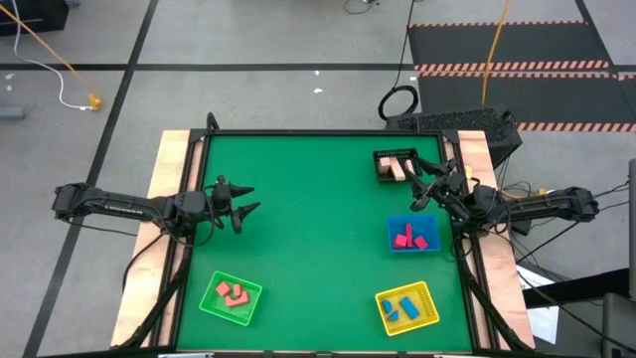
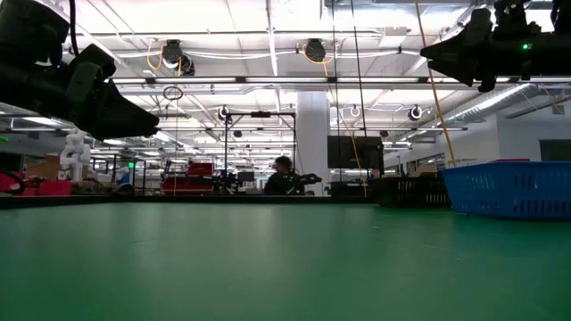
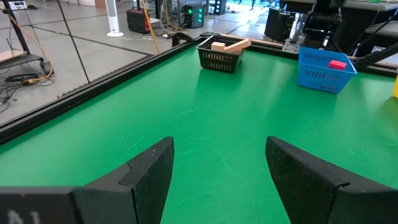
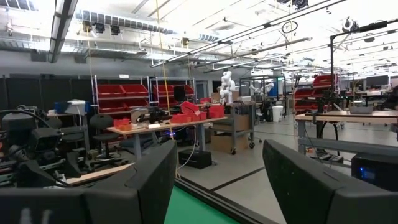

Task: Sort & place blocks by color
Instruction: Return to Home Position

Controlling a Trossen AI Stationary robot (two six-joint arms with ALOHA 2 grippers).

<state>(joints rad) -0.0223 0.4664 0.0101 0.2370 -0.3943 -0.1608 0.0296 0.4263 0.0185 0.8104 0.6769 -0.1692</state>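
Low down we make out the black basket and the blue tray (image 2: 508, 192), cut off. Blocks (image 1: 402, 239) lie in trays (image 1: 211, 298), none between the spread fingers of left gripper (image 1: 243, 202) or right gripper (image 1: 425, 184).

On your table (image 1: 308, 229), a basket (image 1: 379, 159), a blue tray (image 1: 391, 234) and a yellow tray (image 1: 382, 301) line the right side. A green tray (image 1: 206, 296) sits on the left, level with the yellow one. In your low view, a person (image 2: 284, 176) shows far off in the room.
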